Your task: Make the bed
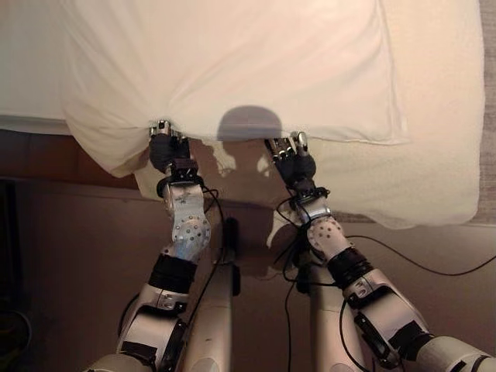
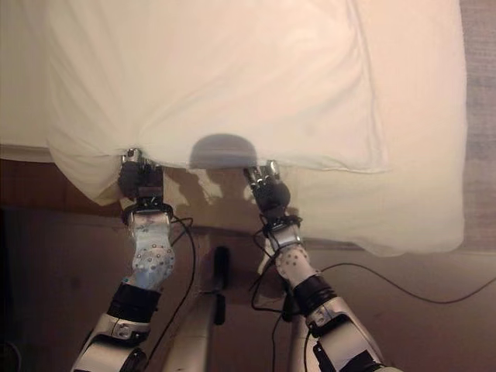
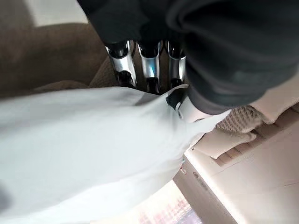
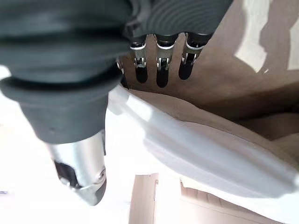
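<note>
Left eye view: both hands (image 1: 166, 146) (image 1: 291, 157) at duvet (image 1: 232, 70) edge.

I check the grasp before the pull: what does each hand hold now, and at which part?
The left hand pinches the near edge of the duvet. The right hand is at the same edge, further right, but it is open and holds nothing.
</note>
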Robot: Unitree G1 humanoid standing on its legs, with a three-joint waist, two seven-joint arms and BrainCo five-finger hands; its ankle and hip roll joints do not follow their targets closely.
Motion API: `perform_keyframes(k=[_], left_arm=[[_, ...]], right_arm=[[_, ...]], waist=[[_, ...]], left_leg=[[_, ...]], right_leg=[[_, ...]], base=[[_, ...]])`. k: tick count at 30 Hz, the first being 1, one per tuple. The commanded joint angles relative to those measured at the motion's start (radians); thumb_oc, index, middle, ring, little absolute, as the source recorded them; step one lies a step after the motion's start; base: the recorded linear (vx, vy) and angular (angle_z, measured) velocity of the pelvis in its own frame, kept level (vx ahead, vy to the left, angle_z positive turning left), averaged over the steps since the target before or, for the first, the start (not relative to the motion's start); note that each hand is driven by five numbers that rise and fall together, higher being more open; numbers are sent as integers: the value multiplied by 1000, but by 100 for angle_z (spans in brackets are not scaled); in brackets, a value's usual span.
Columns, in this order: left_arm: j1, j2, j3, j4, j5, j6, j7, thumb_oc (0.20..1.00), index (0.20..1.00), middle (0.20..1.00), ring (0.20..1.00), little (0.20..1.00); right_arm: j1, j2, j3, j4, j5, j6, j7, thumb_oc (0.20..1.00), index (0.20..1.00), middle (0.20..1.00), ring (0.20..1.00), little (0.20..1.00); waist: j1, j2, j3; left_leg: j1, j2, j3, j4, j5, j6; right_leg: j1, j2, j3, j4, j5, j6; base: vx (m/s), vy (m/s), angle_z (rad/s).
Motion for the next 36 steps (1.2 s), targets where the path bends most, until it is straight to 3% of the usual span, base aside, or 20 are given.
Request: perform_keyframes(k=[1,11,17,30,36], left_arm=[[50,40,102,-160,124,-64,20,200,200,200,200,200],[95,87,238,-128,192,-75,137,200,200,200,200,200],[108,114,320,-53,218,-66,229,200,200,200,200,200],[67,146,312,-36,263,-39,264,200,200,200,200,200],[62,157,313,-19,255,-36,270,200,200,200,200,200]], right_arm=[[7,-8,-85,-106,36,-68,17,1000,1000,1000,1000,1000],[-18,-31,-182,-133,38,-106,-15,1000,1000,1000,1000,1000],[-29,-56,-220,-135,10,-142,-88,1000,1000,1000,1000,1000],[-132,-118,-286,-51,-38,-229,-290,1000,1000,1000,1000,1000],[-149,-140,-296,-32,-47,-235,-331,1000,1000,1000,1000,1000]], waist=[[28,81,-89],[44,95,-94],[38,92,-93],[31,86,-97],[30,87,-99]], left_leg=[[-54,-51,-4,4,-16,50],[-63,-54,0,20,-28,56],[-70,-53,9,31,-35,58],[-86,-55,17,30,-33,57],[-90,-55,18,32,-36,58]], right_leg=[[3,-3,5,-70,29,73],[-6,-11,8,-55,18,73],[-15,-12,16,-46,16,74],[-36,-13,21,-40,18,73],[-46,-14,26,-30,14,71]], base=[[0,0,0],[6,11,0],[0,0,0],[-1,0,0],[0,0,0]])
